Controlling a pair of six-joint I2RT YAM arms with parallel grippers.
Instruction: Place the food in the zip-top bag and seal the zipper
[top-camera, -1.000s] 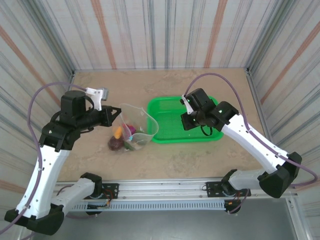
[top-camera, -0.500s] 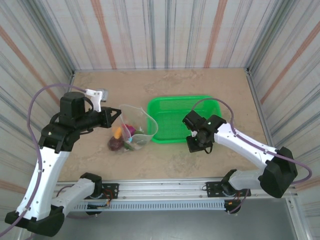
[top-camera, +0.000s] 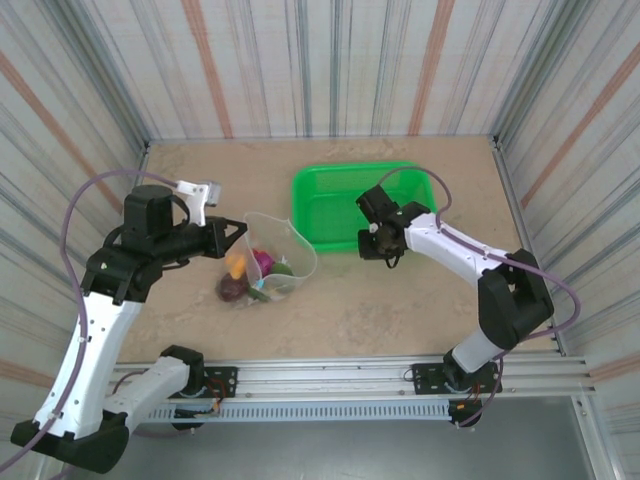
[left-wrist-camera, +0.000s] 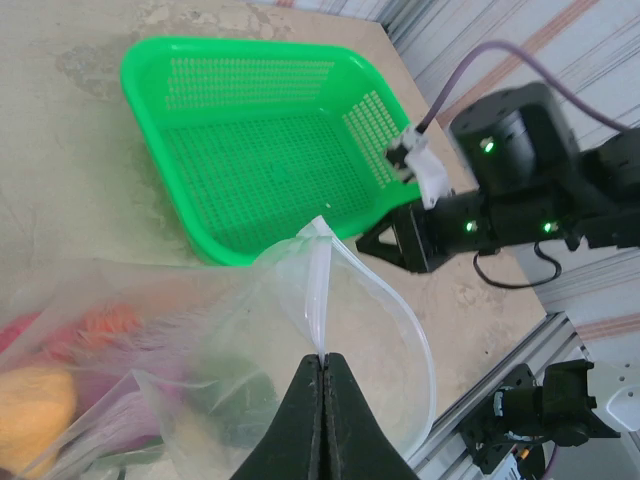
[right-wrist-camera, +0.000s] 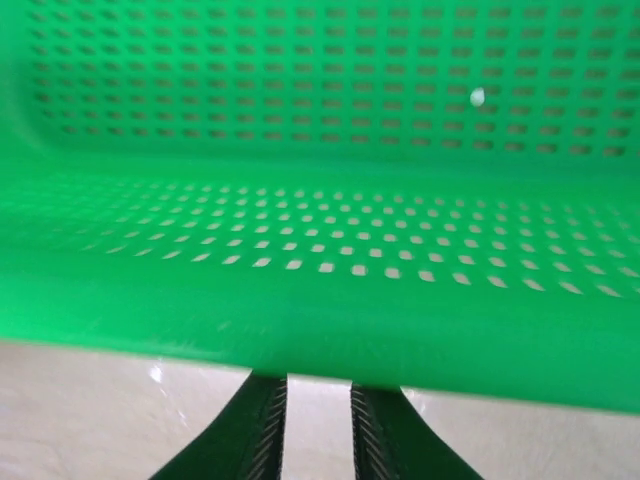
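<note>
Pinching the bag: left gripper (top-camera: 233, 237), jaws clamped flat together on the rim of the zip-top bag (top-camera: 277, 252); in the left wrist view, a fold of clear plastic rising straight out from between the black tips.
Zip-top bag: on the table (top-camera: 420, 310), left of the basket and between the two arms; lifted at its left rim, lower end lying on the surface.
Zipper (top-camera: 301, 238): unsealed, mouth gaping in a wide loop toward the basket.
Food (top-camera: 262, 262): inside the bag, heaped toward its lower end; yellow-orange, pink-red, green and maroon pieces pressed against one another.
Green mesh basket (top-camera: 330, 190): just right of the bag, toward the back of the table, upright.
Right gripper (top-camera: 374, 243): low at the basket's near wall; fingers (right-wrist-camera: 262, 420) a narrow gap apart with bare table showing between them, grasping nothing, tips hidden under the basket's rim.
</note>
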